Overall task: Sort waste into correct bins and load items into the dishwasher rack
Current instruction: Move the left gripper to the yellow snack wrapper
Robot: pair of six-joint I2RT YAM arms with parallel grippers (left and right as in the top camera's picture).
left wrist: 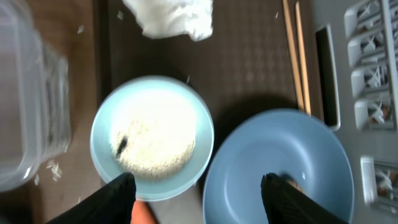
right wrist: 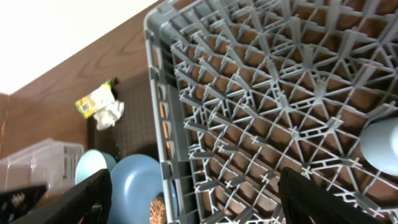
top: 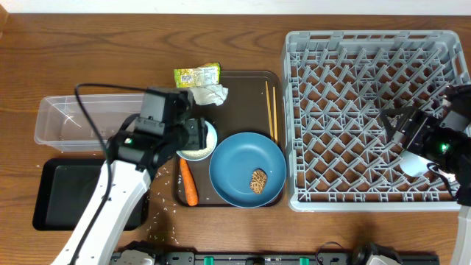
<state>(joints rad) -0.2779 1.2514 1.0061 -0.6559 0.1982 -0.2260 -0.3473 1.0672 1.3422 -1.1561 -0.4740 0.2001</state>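
My left gripper (top: pixel 196 137) (left wrist: pixel 199 194) hangs open over the light blue bowl (left wrist: pixel 152 137) of white rice (left wrist: pixel 154 144); the bowl's near rim and the edge of the big blue plate (left wrist: pixel 280 168) lie between its fingers, and it grips nothing. The orange carrot (top: pixel 189 182) lies by the bowl. A small brown food piece (top: pixel 258 181) sits on the plate (top: pixel 247 169). Crumpled white paper (top: pixel 212 93), a green-yellow wrapper (top: pixel 197 75) and chopsticks (top: pixel 271 110) lie farther back. My right gripper (top: pixel 397 125) (right wrist: pixel 199 193) is open over the grey dishwasher rack (top: pixel 375 118), where a light blue cup (right wrist: pixel 382 146) stands.
The dishes rest on a dark brown serving tray (top: pixel 235 88). A clear plastic tub (top: pixel 73 121) and a shallow black tray (top: pixel 66 191) stand left of it. Rice grains (top: pixel 165 202) are scattered on the table near the carrot.
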